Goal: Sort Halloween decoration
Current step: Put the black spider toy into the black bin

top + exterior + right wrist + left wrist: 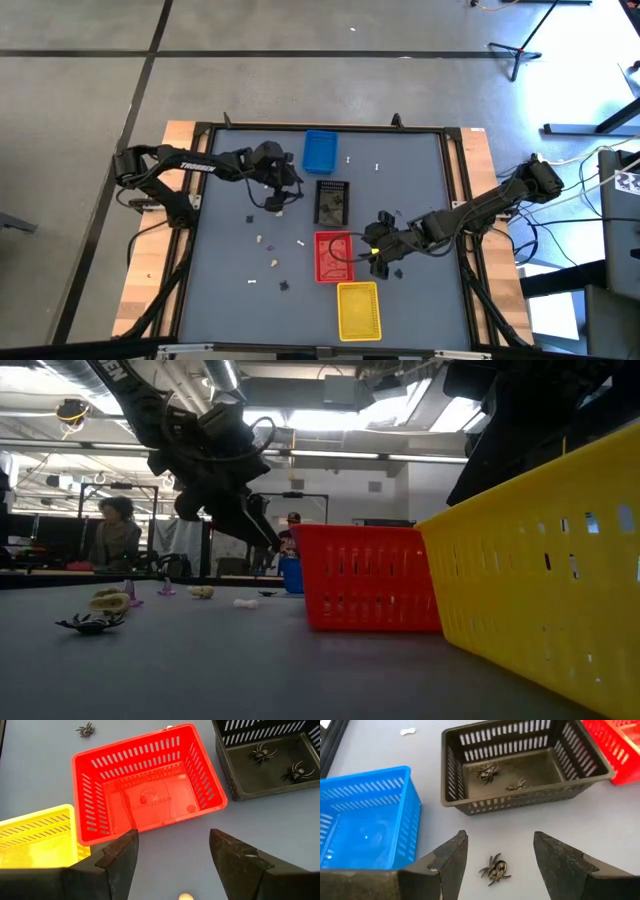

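Two grippers stand over a table strewn with tiny Halloween decorations. The left gripper [495, 857] hangs just above a small dark spider [494, 869] that lies on the bare grey table [230, 180], between the blue tray [365, 815] and the black tray [520, 770]. Its fingers are spread part way and hold nothing; the spider sits between them, touched by neither. Two more spiders [488, 771] already lie in the black tray. The right gripper [172, 855] hovers beside the red tray [145, 790], which looks empty, and the yellow tray [35, 835]; its fingers are also partly apart and empty, with a small cream piece [185, 896] on the table below them. Other pieces, cream and dark, are scattered over the left half of the table [272, 262].

The spider looks like light moulded plastic (probably stiff in the body, thin and springy in the legs), so it should weigh almost nothing and could skid or flick away if a finger catches a leg first. The safest hold is likely across the rounded body, fingers coming straight down on either side and closing gently. Being so flat, it may need the fingertips to reach nearly to the tabletop.
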